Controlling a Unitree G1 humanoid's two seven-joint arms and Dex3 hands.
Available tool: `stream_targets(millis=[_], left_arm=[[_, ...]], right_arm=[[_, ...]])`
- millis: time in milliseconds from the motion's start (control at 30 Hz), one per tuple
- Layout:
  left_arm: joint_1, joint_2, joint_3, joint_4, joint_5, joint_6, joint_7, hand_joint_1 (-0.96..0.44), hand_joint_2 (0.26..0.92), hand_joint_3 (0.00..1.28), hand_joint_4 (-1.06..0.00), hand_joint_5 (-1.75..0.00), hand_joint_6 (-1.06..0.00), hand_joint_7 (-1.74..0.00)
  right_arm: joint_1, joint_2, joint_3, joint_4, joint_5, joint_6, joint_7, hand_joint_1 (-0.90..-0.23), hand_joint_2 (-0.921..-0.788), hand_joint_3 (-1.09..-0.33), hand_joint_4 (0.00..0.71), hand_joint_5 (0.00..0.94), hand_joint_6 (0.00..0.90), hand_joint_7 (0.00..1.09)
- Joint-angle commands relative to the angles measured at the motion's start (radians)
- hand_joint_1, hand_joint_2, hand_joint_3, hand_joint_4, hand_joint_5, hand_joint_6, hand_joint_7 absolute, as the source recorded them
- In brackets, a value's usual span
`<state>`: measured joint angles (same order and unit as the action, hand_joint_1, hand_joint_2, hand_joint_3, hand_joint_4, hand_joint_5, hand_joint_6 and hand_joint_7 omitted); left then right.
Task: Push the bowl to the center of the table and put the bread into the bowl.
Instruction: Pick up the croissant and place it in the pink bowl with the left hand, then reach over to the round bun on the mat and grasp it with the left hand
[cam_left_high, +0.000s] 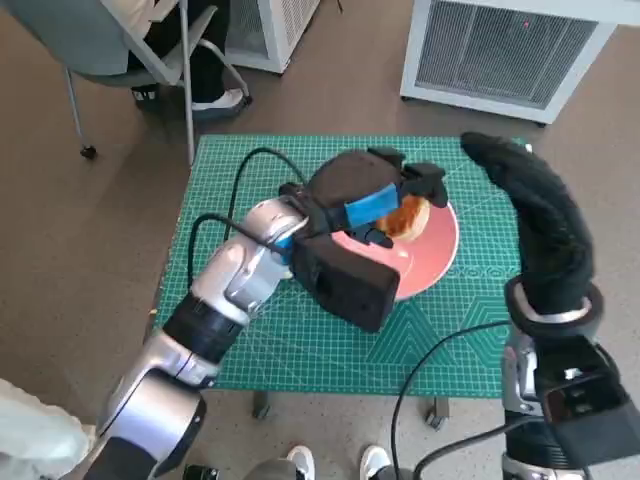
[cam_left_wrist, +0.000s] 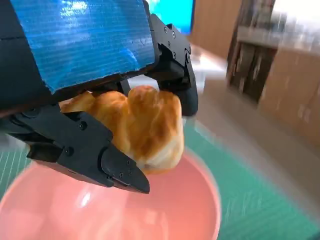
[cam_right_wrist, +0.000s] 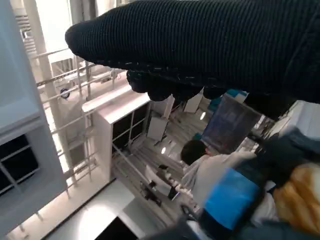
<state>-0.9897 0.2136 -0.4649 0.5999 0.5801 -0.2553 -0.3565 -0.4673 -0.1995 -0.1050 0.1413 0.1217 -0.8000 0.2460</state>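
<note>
The left hand (cam_left_high: 375, 200) covered most of the bread (cam_left_high: 410, 216) and the pink bowl's (cam_left_high: 437, 250) left part. The right hand's (cam_left_high: 535, 215) fingers were indistinguishable. Room background in the left wrist view was blurred.

We looked steeply down from the head onto the desk (cam_left_high: 300, 350). Our left wrist camera sat close behind the left robot hand (cam_left_wrist: 90, 100), above the bowl (cam_left_wrist: 165, 210). The right wrist camera faced the room; all shared the bread (cam_left_high: 408, 216).
</note>
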Motion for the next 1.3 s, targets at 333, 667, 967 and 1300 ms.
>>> stream_targets(millis=[333, 667, 967, 1300], left_arm=[[-0.039, 0.04, 0.026, 0.066, -0.107, -0.097, -0.187, -0.36, 0.882, 0.02, 0.0, 0.0, -0.12, 0.0], [0.034, 0.154, 0.126, -0.05, -0.184, -0.15, -0.19, -0.38, 0.884, 0.01, 0.0, 0.0, -0.14, -0.01], [0.085, 0.276, 0.212, -0.109, -0.21, -0.149, -0.183, -0.33, 0.88, 0.0, -0.03, -0.01, -0.19, -0.03], [0.177, 0.364, 0.254, -0.167, -0.179, -0.084, -0.152, -0.27, 0.877, 0.0, -0.07, -0.02, -0.22, -0.03]], right_arm=[[0.032, -0.001, -0.015, -0.019, -0.021, 0.019, -0.031, -0.525, -0.921, -0.686, 0.313, 0.009, 0.011, 0.71], [0.024, -0.003, -0.016, 0.0, -0.019, 0.011, -0.033, -0.521, -0.921, -0.686, 0.317, 0.01, 0.019, 0.7], [0.018, -0.002, -0.013, 0.009, -0.02, 0.008, -0.031, -0.505, -0.921, -0.691, 0.319, 0.01, 0.024, 0.7], [0.001, -0.006, -0.007, 0.032, -0.023, 0.004, -0.025, -0.512, -0.921, -0.697, 0.317, 0.008, 0.011, 0.69]])
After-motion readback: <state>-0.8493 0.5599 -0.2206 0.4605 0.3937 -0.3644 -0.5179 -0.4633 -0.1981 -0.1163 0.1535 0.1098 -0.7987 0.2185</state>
